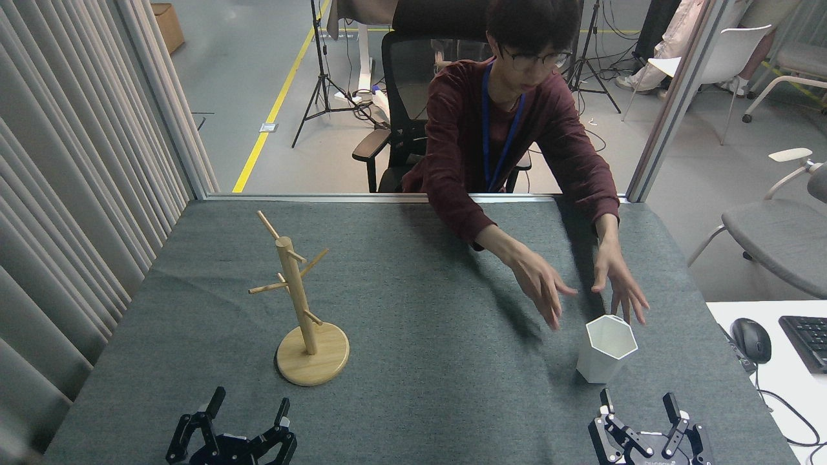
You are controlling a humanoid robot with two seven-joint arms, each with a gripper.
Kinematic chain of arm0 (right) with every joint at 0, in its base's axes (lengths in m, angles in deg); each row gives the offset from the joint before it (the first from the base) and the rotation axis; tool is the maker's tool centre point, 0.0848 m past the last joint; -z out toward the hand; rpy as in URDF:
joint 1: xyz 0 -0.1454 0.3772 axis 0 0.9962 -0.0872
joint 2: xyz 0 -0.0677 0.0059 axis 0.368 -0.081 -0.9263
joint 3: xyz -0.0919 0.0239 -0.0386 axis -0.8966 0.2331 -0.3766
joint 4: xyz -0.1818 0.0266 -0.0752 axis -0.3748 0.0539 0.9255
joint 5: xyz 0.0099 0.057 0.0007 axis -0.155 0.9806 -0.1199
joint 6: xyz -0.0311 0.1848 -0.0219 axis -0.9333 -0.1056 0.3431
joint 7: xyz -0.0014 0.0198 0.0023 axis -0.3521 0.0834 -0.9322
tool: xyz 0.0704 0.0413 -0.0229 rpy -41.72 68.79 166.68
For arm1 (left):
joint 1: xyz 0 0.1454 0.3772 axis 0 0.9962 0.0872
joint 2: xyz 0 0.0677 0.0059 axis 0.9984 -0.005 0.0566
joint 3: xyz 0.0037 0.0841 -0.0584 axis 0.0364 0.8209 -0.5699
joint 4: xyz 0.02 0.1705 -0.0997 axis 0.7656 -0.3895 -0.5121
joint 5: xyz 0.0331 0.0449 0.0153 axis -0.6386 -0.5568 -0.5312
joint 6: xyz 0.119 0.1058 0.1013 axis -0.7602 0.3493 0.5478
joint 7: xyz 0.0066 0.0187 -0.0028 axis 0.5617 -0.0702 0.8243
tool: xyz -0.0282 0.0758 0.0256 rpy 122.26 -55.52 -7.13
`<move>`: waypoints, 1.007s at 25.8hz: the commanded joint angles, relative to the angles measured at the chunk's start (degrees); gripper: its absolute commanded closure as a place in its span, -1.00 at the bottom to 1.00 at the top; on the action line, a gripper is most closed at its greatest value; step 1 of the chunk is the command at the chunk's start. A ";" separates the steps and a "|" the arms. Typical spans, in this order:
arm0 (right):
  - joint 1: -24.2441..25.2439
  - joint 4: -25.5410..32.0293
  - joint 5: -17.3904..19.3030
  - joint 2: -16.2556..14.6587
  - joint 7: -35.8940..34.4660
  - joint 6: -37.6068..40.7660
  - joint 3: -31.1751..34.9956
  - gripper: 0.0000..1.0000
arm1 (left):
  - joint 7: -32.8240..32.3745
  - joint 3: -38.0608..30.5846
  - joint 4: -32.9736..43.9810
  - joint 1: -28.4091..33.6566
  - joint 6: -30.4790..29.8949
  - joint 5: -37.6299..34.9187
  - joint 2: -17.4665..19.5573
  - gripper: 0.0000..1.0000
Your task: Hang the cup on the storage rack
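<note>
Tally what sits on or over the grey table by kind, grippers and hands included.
Cup: 1
Storage rack: 1
Robot grippers, left gripper and right gripper, both open: 2
Person's hands, above the cup: 2
Total: 6

A grey felt-covered table (413, 361) fills the foreground. Pale pleated curtains (71, 181) hang along one side. Beyond lies a grey floor (245, 84) with a yellow line (274, 106), a black office chair (404, 97), tripods (320, 77) and white chairs (730, 55).
</note>
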 commanded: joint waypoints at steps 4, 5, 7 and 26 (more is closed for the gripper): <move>-0.72 -1.84 0.00 -0.06 0.11 -0.11 0.35 -0.97 | -0.18 -0.03 -0.35 -0.13 0.05 0.09 -0.01 -1.00; -1.78 -3.07 0.09 -0.15 0.19 -0.11 0.35 -0.97 | -0.10 -0.03 -0.26 -0.04 0.05 0.18 -0.01 -1.00; -4.41 -6.49 -0.09 -0.58 0.19 -0.02 0.17 -0.97 | -0.10 -0.12 -0.26 -0.04 0.05 0.18 -0.01 -1.00; -18.30 -22.31 -2.46 -0.76 -0.07 0.33 -2.82 -0.97 | 0.17 -0.30 -0.09 0.31 0.05 0.27 -0.01 -1.00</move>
